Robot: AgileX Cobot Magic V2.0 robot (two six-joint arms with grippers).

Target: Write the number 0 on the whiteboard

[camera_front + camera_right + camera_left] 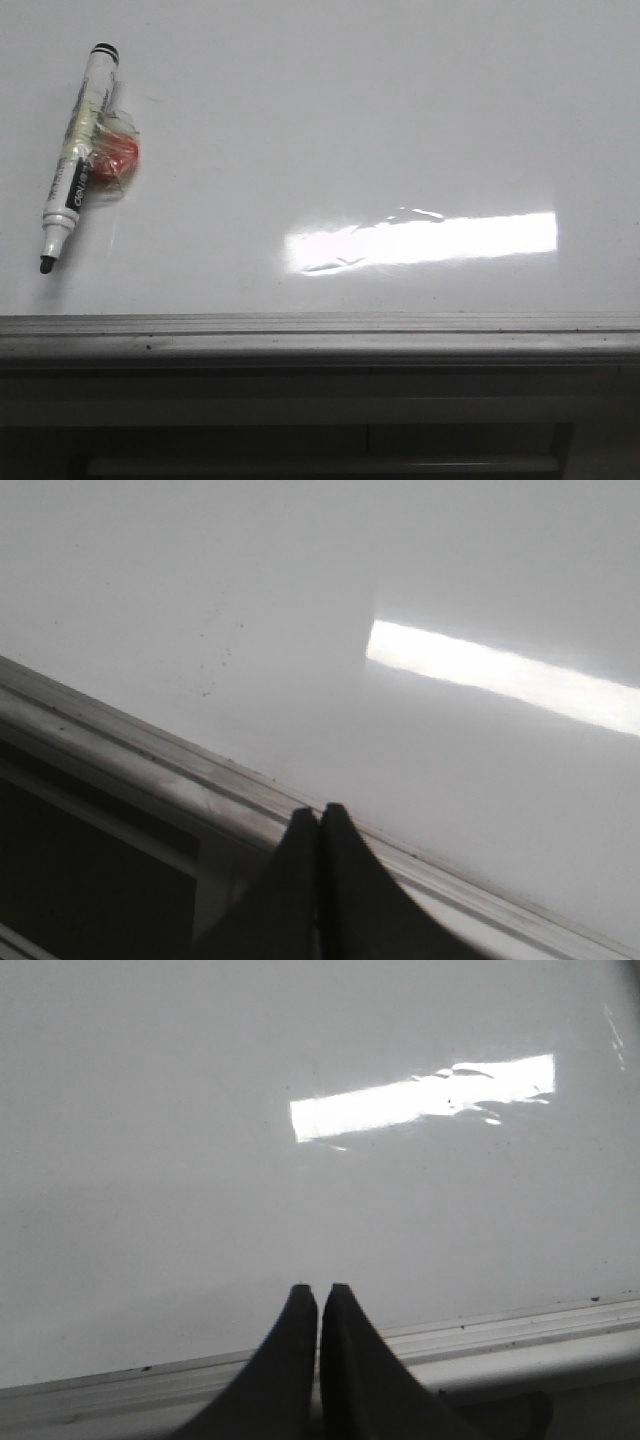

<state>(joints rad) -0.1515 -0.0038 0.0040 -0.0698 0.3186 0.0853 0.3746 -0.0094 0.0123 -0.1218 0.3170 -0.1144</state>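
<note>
Whiteboard (330,130) fills the front view, glossy white and flat, with a bright bar of glare (425,240) right of centre and a grey metal frame (320,335) along its near edge. No zero is drawn on it. An uncapped black marker (78,155) lies at far left, touching a red lump (115,157). Left claw (319,1291) and right claw (320,812) are both pinched closed, empty, over the frame.

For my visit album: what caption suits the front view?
Blank whiteboard with an uncapped marker lying at its left, nothing written yet.
</note>
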